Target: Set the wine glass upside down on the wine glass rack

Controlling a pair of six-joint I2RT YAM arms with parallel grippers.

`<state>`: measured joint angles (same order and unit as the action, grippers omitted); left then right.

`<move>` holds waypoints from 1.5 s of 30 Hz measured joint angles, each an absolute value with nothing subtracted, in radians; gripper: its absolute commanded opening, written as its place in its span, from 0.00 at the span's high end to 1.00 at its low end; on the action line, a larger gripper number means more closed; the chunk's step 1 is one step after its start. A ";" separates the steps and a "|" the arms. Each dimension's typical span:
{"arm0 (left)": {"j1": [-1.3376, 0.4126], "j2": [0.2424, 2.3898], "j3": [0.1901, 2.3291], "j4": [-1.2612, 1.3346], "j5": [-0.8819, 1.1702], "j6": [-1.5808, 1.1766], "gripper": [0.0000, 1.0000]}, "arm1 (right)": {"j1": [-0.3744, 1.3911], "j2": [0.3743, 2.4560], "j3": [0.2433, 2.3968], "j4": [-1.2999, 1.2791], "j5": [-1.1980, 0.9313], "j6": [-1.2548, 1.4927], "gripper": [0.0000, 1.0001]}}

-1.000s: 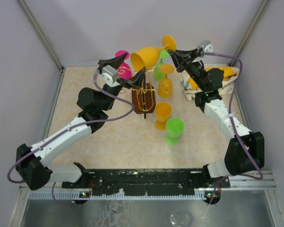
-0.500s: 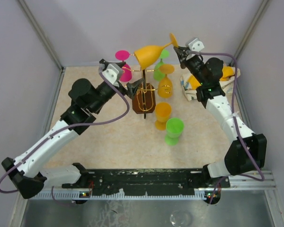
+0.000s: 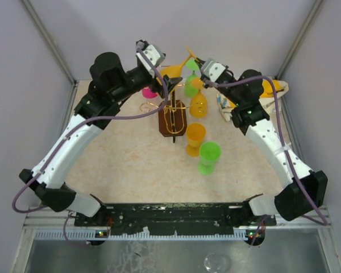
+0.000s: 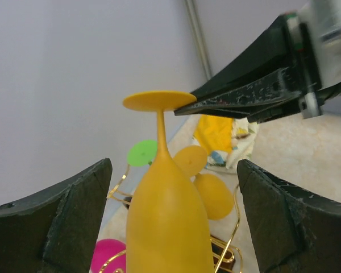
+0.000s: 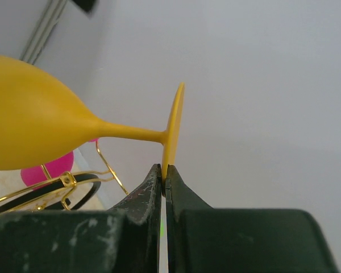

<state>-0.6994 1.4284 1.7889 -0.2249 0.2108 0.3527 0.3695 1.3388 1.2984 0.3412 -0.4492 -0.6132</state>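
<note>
Wine glass rack (image 3: 171,120): gold wire, brown base, on the surface (image 3: 131,165)
Wine glass (image 4: 167,222): yellow, foot up, bowl down, in the air above the rack
Right hand (image 5: 163,170): pinching the rim of the glass's foot
Left hand (image 4: 173,170): spread wide either side of the bowl, not touching

Wine glass (image 4: 167,227) now foot-up; left tool (image 4: 173,165) higher, astride its bowl.

left end effector (image 4: 173,164) raised, jaws wide; right end effector (image 5: 163,172) clamped on wine glass (image 5: 34,131)
</note>
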 measured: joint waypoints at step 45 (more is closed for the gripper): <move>-0.604 1.533 1.820 -0.369 0.449 0.299 0.61 | 0.575 1.267 1.283 0.233 -0.368 -1.004 1.00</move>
